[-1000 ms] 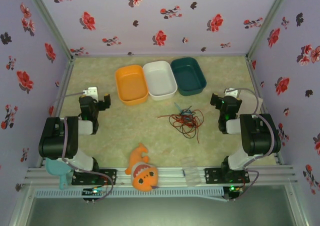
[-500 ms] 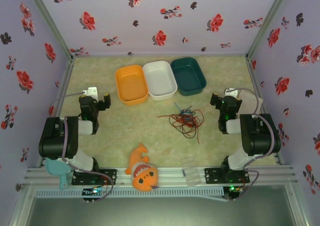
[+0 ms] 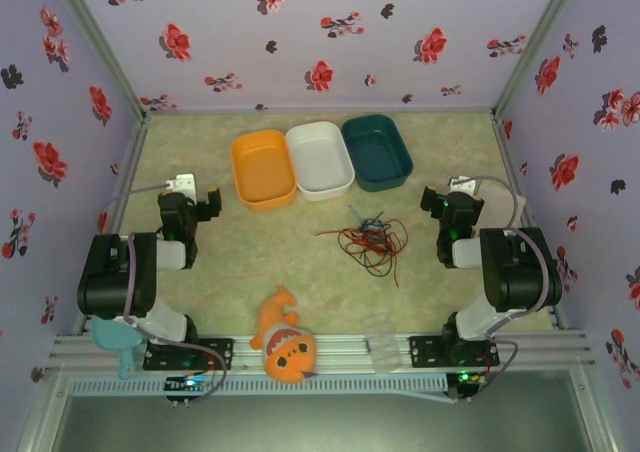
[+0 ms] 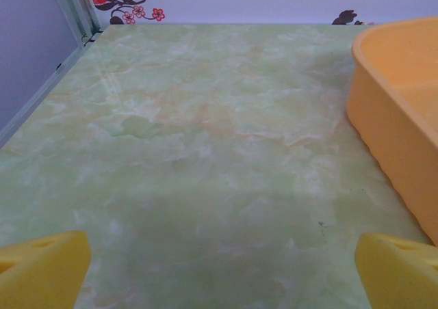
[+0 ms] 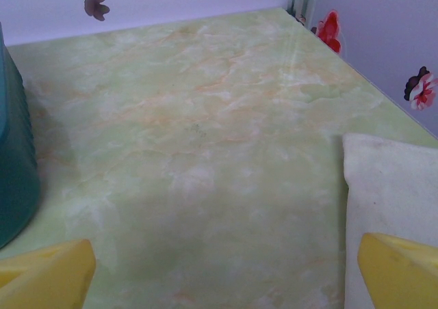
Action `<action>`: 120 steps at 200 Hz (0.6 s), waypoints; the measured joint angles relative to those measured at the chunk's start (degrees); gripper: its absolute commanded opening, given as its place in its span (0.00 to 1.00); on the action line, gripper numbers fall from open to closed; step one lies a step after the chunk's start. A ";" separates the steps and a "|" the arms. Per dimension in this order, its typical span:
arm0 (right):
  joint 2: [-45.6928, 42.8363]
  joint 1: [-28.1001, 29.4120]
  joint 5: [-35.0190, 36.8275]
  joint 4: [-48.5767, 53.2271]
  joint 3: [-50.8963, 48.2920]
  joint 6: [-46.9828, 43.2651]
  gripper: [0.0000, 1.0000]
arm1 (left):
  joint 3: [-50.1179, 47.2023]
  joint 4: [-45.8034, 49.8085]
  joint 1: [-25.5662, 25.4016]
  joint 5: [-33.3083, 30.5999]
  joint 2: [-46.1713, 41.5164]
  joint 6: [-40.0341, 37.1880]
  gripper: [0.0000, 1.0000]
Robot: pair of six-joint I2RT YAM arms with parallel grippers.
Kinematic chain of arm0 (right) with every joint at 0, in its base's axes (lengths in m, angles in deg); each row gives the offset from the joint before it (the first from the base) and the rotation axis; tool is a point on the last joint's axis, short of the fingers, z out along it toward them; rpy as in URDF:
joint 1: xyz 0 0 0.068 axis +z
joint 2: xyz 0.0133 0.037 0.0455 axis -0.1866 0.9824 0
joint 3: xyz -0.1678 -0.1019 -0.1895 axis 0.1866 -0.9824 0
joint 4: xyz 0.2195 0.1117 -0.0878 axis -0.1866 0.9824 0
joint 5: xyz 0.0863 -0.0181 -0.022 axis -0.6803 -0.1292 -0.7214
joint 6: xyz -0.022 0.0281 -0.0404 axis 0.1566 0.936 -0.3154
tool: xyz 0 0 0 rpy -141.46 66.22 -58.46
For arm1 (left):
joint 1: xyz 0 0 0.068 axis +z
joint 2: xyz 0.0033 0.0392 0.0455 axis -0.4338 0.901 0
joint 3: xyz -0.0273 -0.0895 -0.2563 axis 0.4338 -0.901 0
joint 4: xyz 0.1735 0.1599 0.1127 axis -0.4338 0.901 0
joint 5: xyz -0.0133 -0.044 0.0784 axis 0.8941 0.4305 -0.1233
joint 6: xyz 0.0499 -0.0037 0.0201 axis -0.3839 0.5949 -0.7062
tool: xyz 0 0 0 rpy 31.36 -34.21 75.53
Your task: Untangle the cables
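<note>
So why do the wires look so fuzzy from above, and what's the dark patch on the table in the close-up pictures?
Top view: the cables are tiny and the picture is soft, so the strands smear together. Left wrist view: the dark patch is a soft-edged shadow on the table, near the bottom of the picture. Right wrist view: the same soft shadow, only faint glare.

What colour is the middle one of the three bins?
White. The middle bin shows best in the top external view.

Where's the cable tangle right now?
Top view: the cables lie tangled on the table right of centre, just in front of the white bin and teal bin, nearer the right arm.
</note>
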 measured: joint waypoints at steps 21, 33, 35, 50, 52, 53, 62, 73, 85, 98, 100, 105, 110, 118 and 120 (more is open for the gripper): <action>-1.20 -0.02 0.02 1.46 0.00 0.04 0.99 | 0.00 0.48 0.00 -0.02 -0.28 0.00 1.00; -2.56 -0.02 0.02 2.73 0.02 0.07 0.99 | -0.11 1.22 0.00 -0.02 -1.31 0.02 1.00; -2.82 0.00 0.02 3.04 0.04 0.07 0.99 | -0.13 1.44 0.00 -0.04 -1.60 0.02 1.00; -4.63 -0.02 0.04 4.39 0.07 0.24 0.99 | -0.37 2.69 0.00 -0.26 -4.09 0.04 1.00; -4.90 -0.02 0.04 4.55 0.07 0.24 0.99 | -0.42 2.89 0.00 -0.35 -4.55 0.02 1.00; -5.09 -0.02 0.04 4.68 0.07 0.26 0.99 | -0.44 2.95 0.00 -0.39 -4.68 0.04 1.00; -6.21 0.00 0.09 5.55 0.07 0.31 0.99 | -0.59 3.72 0.00 -0.74 -6.51 0.04 1.00; -7.69 0.00 0.35 6.82 0.07 0.42 0.99 | -0.61 4.90 0.00 -1.31 -8.83 0.07 1.00; -9.60 0.00 1.01 8.39 0.07 0.48 0.99 | -0.63 6.47 0.00 -2.03 -11.39 0.07 1.00; -12.20 0.00 1.66 10.93 0.22 0.96 0.99 | -0.63 8.61 0.00 -2.82 -14.43 0.48 1.00; -12.74 0.00 1.86 11.47 0.28 1.07 0.99 | -0.63 9.09 -0.02 -2.95 -15.02 0.72 1.00; -13.90 0.00 2.27 12.90 0.52 1.27 0.99 | -0.61 10.05 0.00 -3.19 -16.28 1.14 1.00; -15.23 0.00 2.73 14.43 0.81 1.42 0.99 | -0.59 11.17 -0.02 -3.41 -17.51 1.62 1.00; -17.33 0.09 3.45 17.00 1.38 1.81 0.99 | -0.42 12.92 -0.07 -3.72 -19.58 2.51 1.00; -17.90 0.11 3.67 17.59 1.53 1.97 0.99 | -0.37 13.31 -0.11 -3.76 -20.04 2.78 1.00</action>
